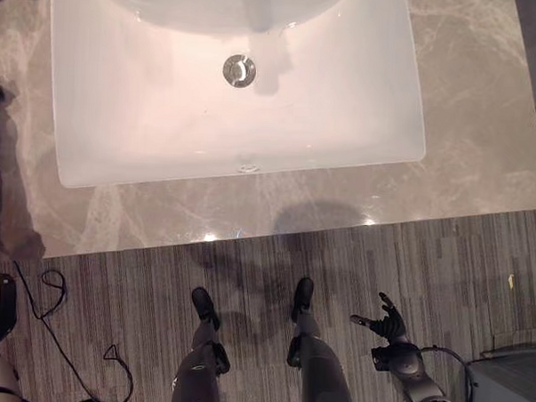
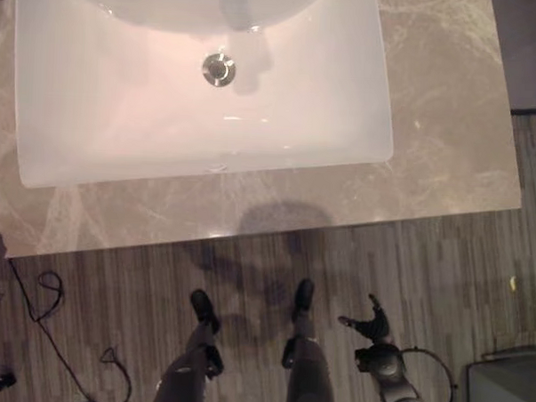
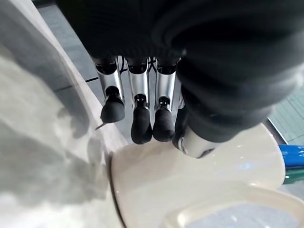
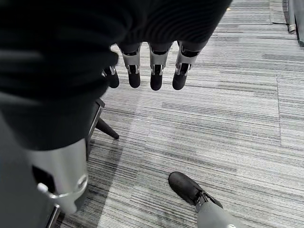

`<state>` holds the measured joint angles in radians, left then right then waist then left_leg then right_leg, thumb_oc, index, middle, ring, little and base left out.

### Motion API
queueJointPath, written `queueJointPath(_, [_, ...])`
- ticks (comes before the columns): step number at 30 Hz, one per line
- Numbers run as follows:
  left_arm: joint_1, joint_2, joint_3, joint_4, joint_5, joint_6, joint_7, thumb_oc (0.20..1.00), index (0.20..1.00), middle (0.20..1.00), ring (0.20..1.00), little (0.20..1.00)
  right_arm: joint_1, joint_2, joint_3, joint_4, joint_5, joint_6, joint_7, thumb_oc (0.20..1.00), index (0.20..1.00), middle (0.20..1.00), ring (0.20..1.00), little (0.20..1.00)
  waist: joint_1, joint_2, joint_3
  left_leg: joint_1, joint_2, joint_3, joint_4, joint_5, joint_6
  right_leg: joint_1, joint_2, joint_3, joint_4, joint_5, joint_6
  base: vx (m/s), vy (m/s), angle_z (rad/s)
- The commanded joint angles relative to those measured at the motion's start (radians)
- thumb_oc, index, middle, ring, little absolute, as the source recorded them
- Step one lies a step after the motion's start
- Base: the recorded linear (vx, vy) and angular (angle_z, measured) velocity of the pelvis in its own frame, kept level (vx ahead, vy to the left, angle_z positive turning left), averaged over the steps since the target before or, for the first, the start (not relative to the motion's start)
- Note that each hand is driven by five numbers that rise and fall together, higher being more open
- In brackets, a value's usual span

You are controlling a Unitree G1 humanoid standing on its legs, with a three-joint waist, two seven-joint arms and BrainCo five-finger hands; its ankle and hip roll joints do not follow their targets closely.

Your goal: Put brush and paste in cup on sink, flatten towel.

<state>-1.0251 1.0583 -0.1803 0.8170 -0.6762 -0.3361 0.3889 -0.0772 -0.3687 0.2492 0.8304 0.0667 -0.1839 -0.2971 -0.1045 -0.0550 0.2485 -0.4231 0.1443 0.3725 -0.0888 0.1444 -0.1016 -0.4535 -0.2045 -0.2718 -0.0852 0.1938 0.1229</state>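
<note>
My right hand (image 4: 151,66) hangs over grey striped carpet (image 4: 228,114), fingers (image 4: 156,78) relaxed, holding nothing.

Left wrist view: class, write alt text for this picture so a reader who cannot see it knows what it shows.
The robot's left hand hangs with straight, dark-tipped fingers beside a cream cup, holding nothing. The cup stands on a pale marbled counter, with grey floor beyond its edge.
</note>
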Motion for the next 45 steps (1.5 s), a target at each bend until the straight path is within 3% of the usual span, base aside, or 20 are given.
queueJointPath(1, [-0.08,0.036,-0.042,0.073,-0.023,-0.015,0.008,0.2,0.2,0.2,0.2,0.2,0.02,-0.062,-0.013,-0.04,0.03,-0.025,0.003,1.0,1.0,1.0,1.0,1.0,-0.014,0.036,0.025,0.041,0.009,-0.13,0.002,-0.03,-0.042,0.081,-0.016,-0.013,-0.002,0.042,0.139,0.0,0.0,0.0])
queueJointPath(23, [-0.218,-0.029,-0.117,0.123,-0.061,-0.015,0.003,0.2,0.2,0.2,0.2,0.2,0.039,-0.076,-0.002,-0.042,0.035,-0.031,0.015,1.0,1.0,1.0,1.0,1.0,-0.031,0.031,0.024,0.018,0.019,-0.122,0.002,-0.022,-0.046,0.041,-0.013,0.006,-0.002,0.047,0.139,-0.01,0.001,-0.02])
queueJointPath(32, [-0.117,-0.075,-0.073,0.026,-0.082,-0.031,-0.011,0.2,0.2,0.2,0.2,0.2,0.036,-0.077,-0.002,-0.036,0.027,-0.022,0.018,1.0,1.0,1.0,1.0,1.0,-0.022,0.04,0.025,0.027,0.013,-0.12,0.002,-0.022,-0.044,0.052,-0.016,0.002,-0.002,0.043,0.137,0.0,0.0,0.0])
queueJointPath(45, [-0.152,-0.028,-0.067,0.108,-0.08,-0.015,-0.018,0.2,0.2,0.2,0.2,0.2,0.034,-0.094,-0.007,-0.053,0.023,-0.028,0.02,1.0,1.0,1.0,1.0,1.0,-0.021,0.045,0.02,0.024,0.017,-0.12,0.002,-0.023,-0.047,0.047,-0.015,-0.001,-0.002,0.052,0.139,0.0,0.0,0.0])
